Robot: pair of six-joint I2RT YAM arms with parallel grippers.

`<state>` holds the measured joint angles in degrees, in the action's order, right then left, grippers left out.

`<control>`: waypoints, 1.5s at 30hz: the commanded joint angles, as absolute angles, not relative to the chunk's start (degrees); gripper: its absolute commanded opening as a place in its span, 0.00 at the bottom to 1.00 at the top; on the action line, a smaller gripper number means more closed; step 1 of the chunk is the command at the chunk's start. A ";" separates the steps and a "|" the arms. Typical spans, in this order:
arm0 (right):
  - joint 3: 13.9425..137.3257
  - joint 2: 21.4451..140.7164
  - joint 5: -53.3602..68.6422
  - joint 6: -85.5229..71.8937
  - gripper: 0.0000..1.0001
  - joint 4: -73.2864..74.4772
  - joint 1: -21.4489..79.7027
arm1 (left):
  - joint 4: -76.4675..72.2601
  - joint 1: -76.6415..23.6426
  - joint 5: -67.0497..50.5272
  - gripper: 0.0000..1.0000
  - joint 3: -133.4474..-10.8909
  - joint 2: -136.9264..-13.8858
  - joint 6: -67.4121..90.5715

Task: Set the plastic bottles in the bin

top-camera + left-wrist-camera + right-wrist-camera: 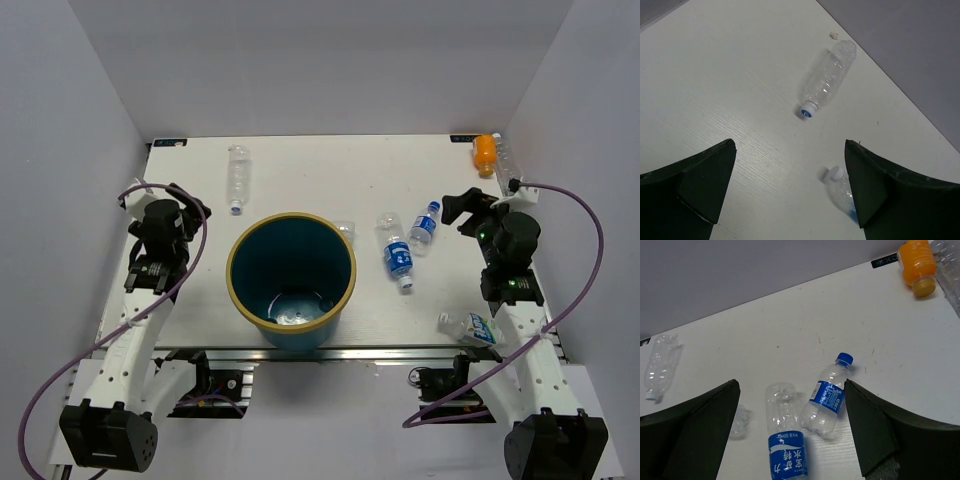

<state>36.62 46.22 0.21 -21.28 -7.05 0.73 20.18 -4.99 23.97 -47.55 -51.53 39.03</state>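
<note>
The bin (245,300) is a dark teal bucket with a tan rim at the table's near middle. An unlabelled bottle (238,178) lies behind it to the left and also shows in the left wrist view (827,80). Two blue-labelled bottles (397,255) (425,225) lie right of the bin, and show below my right fingers (785,450) (827,397). An orange-filled bottle (484,154) (917,262) lies at the far right corner. A green-white bottle (470,327) lies at the near right edge. My left gripper (185,198) (790,145) and right gripper (465,207) (791,390) are open and empty above the table.
A clear bottle (505,155) lies beside the orange one. A crumpled bottle (345,230) lies just behind the bin; a white-capped bottle (840,187) is half hidden by my left gripper's right finger. Grey walls close three sides.
</note>
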 commanded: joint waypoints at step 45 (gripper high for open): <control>55.02 99.49 -9.93 -28.12 0.87 -7.29 6.24 | 11.07 -4.83 20.12 0.98 -39.99 -55.11 31.11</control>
